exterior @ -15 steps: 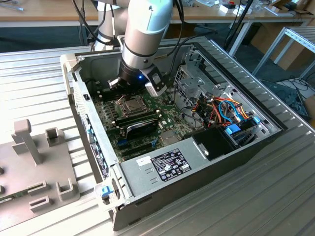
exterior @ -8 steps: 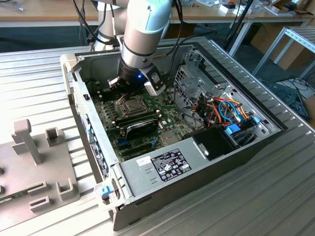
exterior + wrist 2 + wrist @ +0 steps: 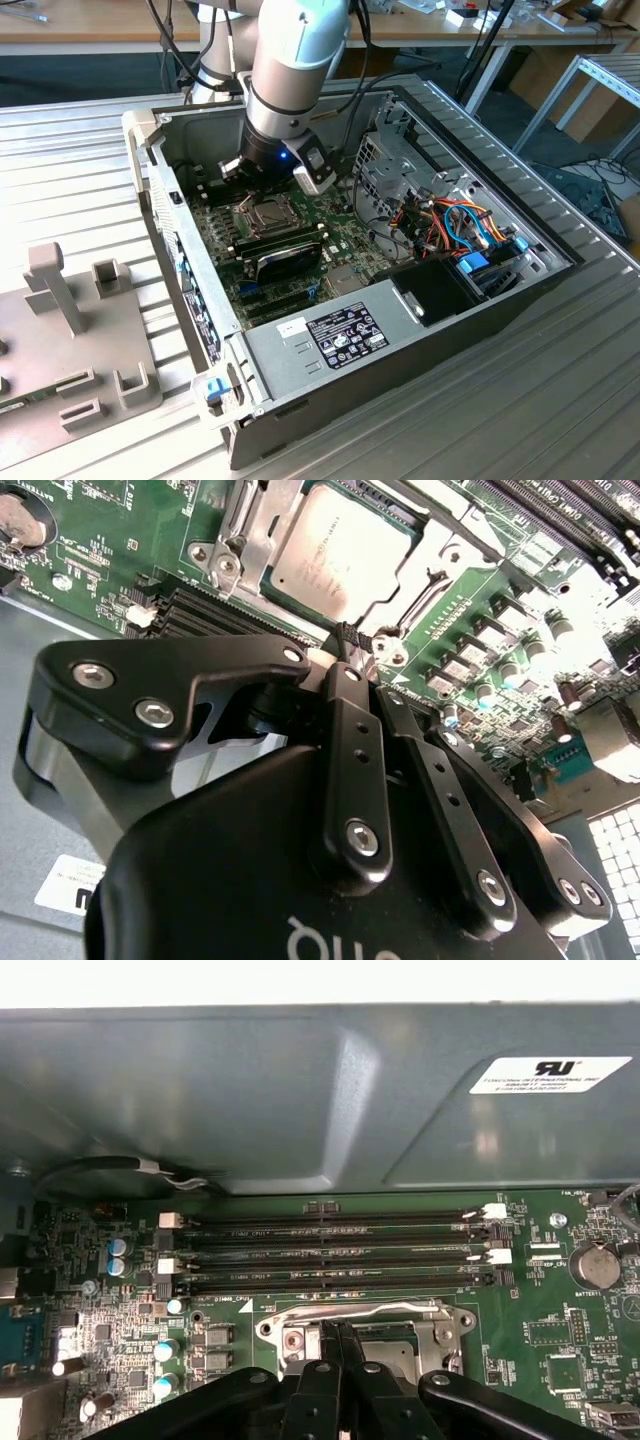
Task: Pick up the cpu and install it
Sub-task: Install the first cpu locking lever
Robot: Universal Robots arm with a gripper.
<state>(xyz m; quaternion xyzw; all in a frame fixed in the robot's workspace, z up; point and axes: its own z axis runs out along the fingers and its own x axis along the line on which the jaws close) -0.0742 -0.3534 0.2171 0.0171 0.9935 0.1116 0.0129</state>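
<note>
Black linkage of the tool point(image 3: 345, 670) comes first in the second wrist view: both fingers run together to a narrow tip, pressed flat against each other, nothing pinched between them that I can make out.

- Tool tip: sits low over the green motherboard point(image 3: 80, 550), just at the edge of the socket frame point(image 3: 240, 540). First wrist view shows the same closed fingers point(image 3: 335, 1345) reaching to the frame's far rail.
- cpu point(image 3: 340, 545): dull silver-grey square, lying flat inside the socket frame, directly beyond the fingertip. Near, but I cannot tell whether tip and chip touch. In the exterior view it shows as a pale square point(image 3: 268, 212) below the arm's wrist point(image 3: 285, 150).
- Key relation: chip lies straight ahead of the closed tip, along the fingers' own line; square, so no long axis to favour. Judgement: the cpu looks seated in the socket already, with the tool empty next to it.
- Farther: memory slots point(image 3: 330, 1255), empty, run parallel past the socket.
- Farthest: grey case wall point(image 3: 300, 1090); the open computer case point(image 3: 480, 310) rests on the slatted metal table point(image 3: 560, 400).
</note>
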